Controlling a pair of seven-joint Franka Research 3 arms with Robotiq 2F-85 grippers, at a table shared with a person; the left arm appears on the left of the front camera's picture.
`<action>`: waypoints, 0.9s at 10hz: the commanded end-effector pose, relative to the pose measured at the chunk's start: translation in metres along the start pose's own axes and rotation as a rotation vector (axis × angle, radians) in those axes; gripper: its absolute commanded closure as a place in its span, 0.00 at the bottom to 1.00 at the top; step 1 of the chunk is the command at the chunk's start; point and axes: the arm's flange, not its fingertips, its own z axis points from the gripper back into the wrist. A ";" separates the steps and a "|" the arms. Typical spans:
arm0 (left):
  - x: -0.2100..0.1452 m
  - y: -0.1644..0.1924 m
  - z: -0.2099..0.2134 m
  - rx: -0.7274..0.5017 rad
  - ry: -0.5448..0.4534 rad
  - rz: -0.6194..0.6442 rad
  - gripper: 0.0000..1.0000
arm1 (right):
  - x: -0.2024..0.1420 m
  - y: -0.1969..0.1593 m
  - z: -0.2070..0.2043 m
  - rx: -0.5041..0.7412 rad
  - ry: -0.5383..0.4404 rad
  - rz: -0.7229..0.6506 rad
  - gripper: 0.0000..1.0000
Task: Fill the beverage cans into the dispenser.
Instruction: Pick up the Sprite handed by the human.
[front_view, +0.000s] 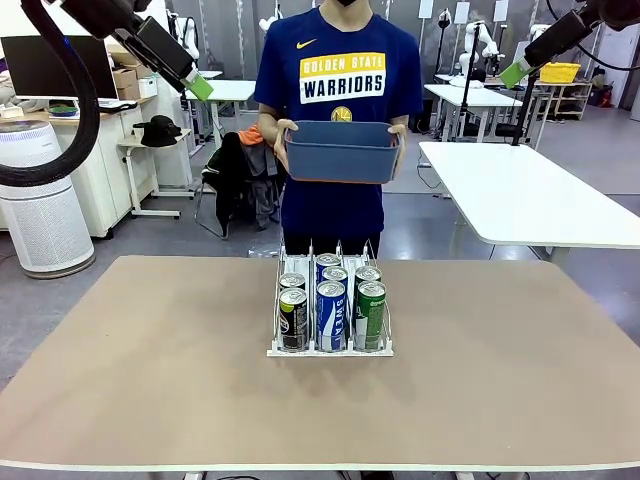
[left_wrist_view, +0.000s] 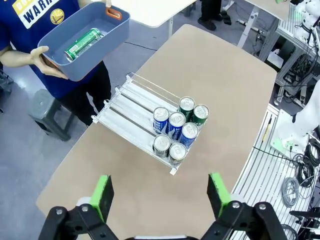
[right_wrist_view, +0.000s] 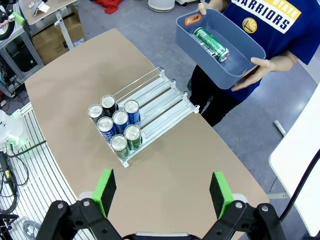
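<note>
Both grippers are held high above the table (front_view: 150, 350). The left gripper (left_wrist_view: 160, 195) and the right gripper (right_wrist_view: 162, 194) are spread wide, and nothing is held in either.

The dispenser (front_view: 330, 350) is placed mid-table. At its near end, two black cans (front_view: 293, 318), three blue cans (front_view: 331, 315) and two green cans (front_view: 370, 315) are stood, each colour in its own lane.

One more green can (right_wrist_view: 211, 43) is laid on its side in the blue-grey tub (front_view: 340, 150), which is held by the person beyond the table's far edge.

This can is probably best gripped across its body, turned upright and lowered between the clear dividers behind the green pair, so that no divider is knocked.

"GOLDEN STATE WARRIORS" is printed on the person's shirt. "SWEAT" seems to be lettered on the blue cans. The other print is too small to be read.
</note>
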 end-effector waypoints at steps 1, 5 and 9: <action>-0.006 -0.005 0.000 -0.009 -0.002 0.020 0.00 | 0.000 0.001 0.000 -0.001 0.002 -0.001 0.00; -0.006 -0.005 0.000 -0.009 -0.002 0.020 0.00 | 0.000 0.001 0.000 -0.001 0.002 -0.001 0.00; -0.006 -0.005 0.000 -0.009 -0.002 0.020 0.00 | 0.000 0.001 0.000 -0.001 0.002 -0.001 0.00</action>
